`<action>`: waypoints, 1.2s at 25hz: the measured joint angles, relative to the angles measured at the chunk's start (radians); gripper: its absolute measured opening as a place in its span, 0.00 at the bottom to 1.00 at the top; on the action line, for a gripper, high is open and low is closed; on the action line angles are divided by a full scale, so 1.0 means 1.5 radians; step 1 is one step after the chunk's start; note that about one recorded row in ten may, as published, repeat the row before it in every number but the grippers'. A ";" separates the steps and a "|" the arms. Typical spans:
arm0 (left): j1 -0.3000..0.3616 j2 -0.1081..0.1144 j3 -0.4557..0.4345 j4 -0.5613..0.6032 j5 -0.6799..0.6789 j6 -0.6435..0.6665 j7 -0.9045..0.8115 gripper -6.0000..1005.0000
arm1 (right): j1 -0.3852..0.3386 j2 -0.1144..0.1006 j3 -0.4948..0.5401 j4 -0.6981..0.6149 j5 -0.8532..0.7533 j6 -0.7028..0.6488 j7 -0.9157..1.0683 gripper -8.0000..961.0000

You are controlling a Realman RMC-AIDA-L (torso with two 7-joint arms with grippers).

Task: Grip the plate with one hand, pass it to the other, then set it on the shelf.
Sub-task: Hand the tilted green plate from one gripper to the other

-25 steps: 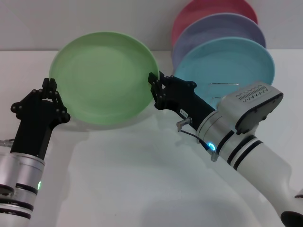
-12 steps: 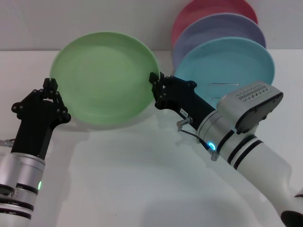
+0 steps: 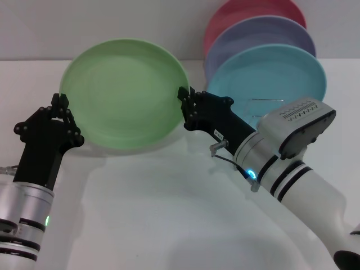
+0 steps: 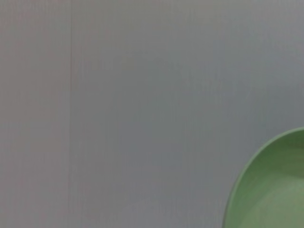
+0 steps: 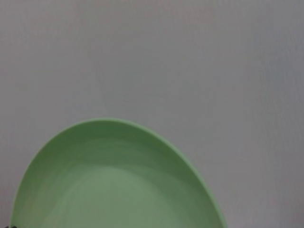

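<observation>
The light-green plate [image 3: 124, 93] is held up on edge above the table, its face towards me. My right gripper [image 3: 183, 106], on the white grille-topped arm, is shut on the plate's right rim. My left gripper [image 3: 52, 106], on the black forearm, is shut on the plate's left rim. The plate also shows in the left wrist view [image 4: 270, 190] and in the right wrist view [image 5: 118, 180]. The silver wire shelf [image 3: 264, 102] stands at the back right, mostly hidden behind my right arm and the standing plates.
A turquoise plate [image 3: 270, 73], a lavender plate [image 3: 259, 34] and a pink plate [image 3: 253, 11] stand one behind another in the shelf. The white table [image 3: 146, 202] spreads below the arms. A grey wall is behind.
The green plate has hardly moved between my right gripper and my left gripper. The left arm has hardly moved.
</observation>
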 joint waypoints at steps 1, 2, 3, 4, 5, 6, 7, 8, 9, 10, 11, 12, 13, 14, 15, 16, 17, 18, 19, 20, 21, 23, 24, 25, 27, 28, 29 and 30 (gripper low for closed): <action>0.000 0.000 0.000 0.000 0.000 0.000 0.000 0.08 | 0.000 0.000 0.000 0.000 0.000 0.001 0.000 0.07; 0.000 0.000 0.000 0.000 0.000 0.000 0.000 0.08 | 0.000 0.000 0.001 0.000 0.000 0.002 0.000 0.07; 0.000 0.000 0.000 0.000 0.000 0.000 0.000 0.08 | 0.000 0.000 0.001 0.000 0.000 0.003 0.000 0.07; 0.000 0.000 0.000 -0.001 0.000 0.000 0.000 0.08 | 0.000 0.000 0.002 0.000 0.000 0.003 0.000 0.06; 0.000 0.000 0.001 -0.001 0.000 0.000 0.000 0.08 | -0.001 0.000 0.004 0.000 0.000 0.003 0.000 0.06; 0.000 0.000 0.002 -0.001 0.000 0.000 0.000 0.08 | -0.001 0.000 0.006 0.000 0.000 0.003 0.000 0.06; 0.000 0.000 0.002 -0.002 0.000 0.000 0.000 0.08 | -0.002 0.000 0.007 -0.001 0.000 0.003 0.000 0.05; 0.000 0.000 0.002 -0.002 0.001 0.000 0.000 0.08 | -0.002 0.000 0.007 -0.002 0.000 0.004 0.000 0.05; 0.000 0.000 0.003 -0.002 0.001 0.000 0.000 0.08 | -0.003 0.000 0.008 -0.003 0.000 0.004 0.000 0.05; 0.000 0.000 0.003 -0.002 0.001 0.000 0.000 0.08 | -0.003 0.000 0.008 -0.003 0.000 0.004 0.000 0.04; 0.000 0.000 0.004 -0.003 0.001 0.000 0.000 0.08 | -0.003 0.000 0.008 -0.003 0.000 0.004 0.000 0.04; 0.000 0.000 0.005 -0.003 0.000 0.000 0.000 0.08 | -0.003 0.000 0.008 -0.003 0.000 0.004 0.000 0.04; 0.000 0.000 0.006 -0.003 0.000 0.000 0.000 0.08 | -0.003 0.000 0.008 -0.003 0.000 0.004 0.000 0.04; 0.000 0.000 0.007 -0.003 0.000 0.000 0.000 0.08 | -0.003 0.000 0.009 -0.003 0.000 0.004 0.000 0.04; 0.000 0.000 0.008 -0.004 0.000 0.000 0.000 0.08 | -0.004 0.000 0.009 -0.003 0.000 0.004 0.000 0.04; 0.000 0.000 0.008 -0.004 0.000 0.000 0.000 0.08 | -0.005 0.000 0.009 -0.003 0.000 0.004 0.000 0.04; 0.000 0.000 0.009 -0.005 0.000 0.000 0.000 0.08 | -0.005 0.000 0.009 -0.003 0.000 0.004 0.000 0.04; 0.000 0.000 0.010 -0.005 0.000 0.000 0.000 0.08 | -0.006 0.000 0.009 -0.003 0.000 0.004 0.000 0.04; 0.000 0.000 0.011 -0.005 0.000 0.000 0.000 0.08 | -0.006 0.000 0.009 -0.003 0.000 0.003 0.000 0.04; 0.000 0.000 0.013 -0.005 0.000 0.000 0.000 0.08 | -0.006 0.000 0.009 -0.003 0.000 0.003 0.000 0.04; 0.000 0.000 0.015 -0.004 0.000 0.000 0.000 0.08 | -0.007 0.000 0.009 -0.003 0.000 0.003 0.000 0.04; 0.000 0.000 0.018 -0.003 0.002 0.000 0.000 0.08 | -0.007 0.000 0.009 -0.003 0.000 0.001 0.000 0.04; 0.001 0.000 0.018 -0.003 0.004 0.000 0.000 0.08 | -0.007 0.000 0.009 -0.003 0.000 0.001 0.000 0.04; 0.002 0.000 0.018 -0.003 0.005 0.001 0.000 0.08 | -0.007 0.000 0.009 -0.003 0.000 0.000 0.000 0.04; 0.005 0.000 0.020 -0.003 0.008 0.003 0.000 0.08 | -0.007 0.000 0.009 -0.003 0.000 0.000 0.000 0.04; 0.007 0.000 0.021 -0.003 0.008 0.004 -0.001 0.08 | -0.007 0.000 0.009 -0.004 0.000 0.000 0.000 0.04; 0.008 0.000 0.022 -0.004 0.008 0.006 -0.002 0.08 | -0.007 0.000 0.009 -0.005 0.000 0.000 0.000 0.04; 0.009 0.001 0.023 -0.004 0.008 0.008 -0.004 0.11 | -0.007 0.000 0.009 -0.005 0.000 -0.001 0.000 0.04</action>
